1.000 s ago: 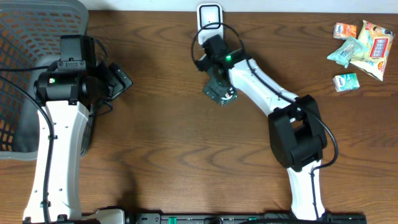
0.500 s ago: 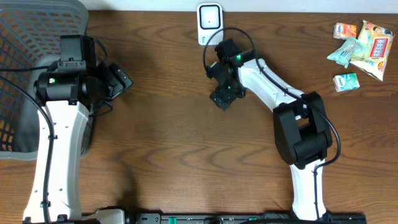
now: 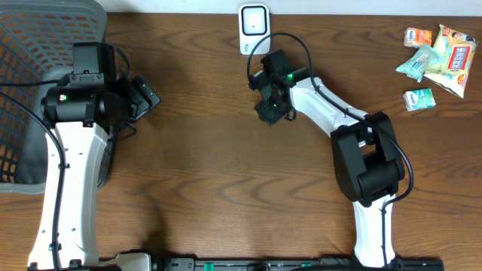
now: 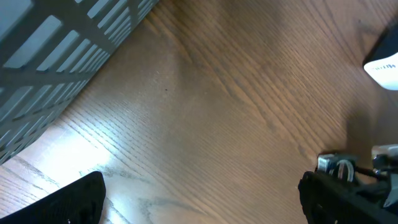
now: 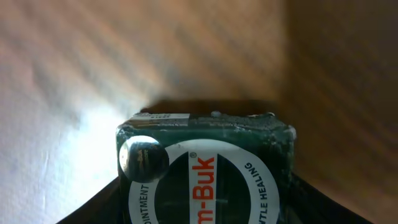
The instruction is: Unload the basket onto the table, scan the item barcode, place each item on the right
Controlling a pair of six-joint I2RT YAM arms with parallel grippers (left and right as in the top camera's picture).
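A: Which step is this?
B: Looks like the pickup. The right gripper (image 3: 271,108) straddles the green ointment box (image 5: 211,134) on the surface (image 3: 188,173), jaws partly open. Whether they touch it, I cannot tell.
A: Next?
B: Probably grip firmly, lift, and face it to the scanner (image 3: 254,21) just beyond the gripper.

A basket (image 3: 30,90) was set at the upper left of the table (image 3: 211,196), and the left gripper (image 3: 144,96) was placed just to its right. A scanner (image 3: 254,28) was stood at the top middle. Just below it, a box (image 5: 205,174) was found on the table, between the fingers of the right gripper (image 3: 269,111). Some packets (image 3: 437,56) were piled at the upper right, well apart from the box.
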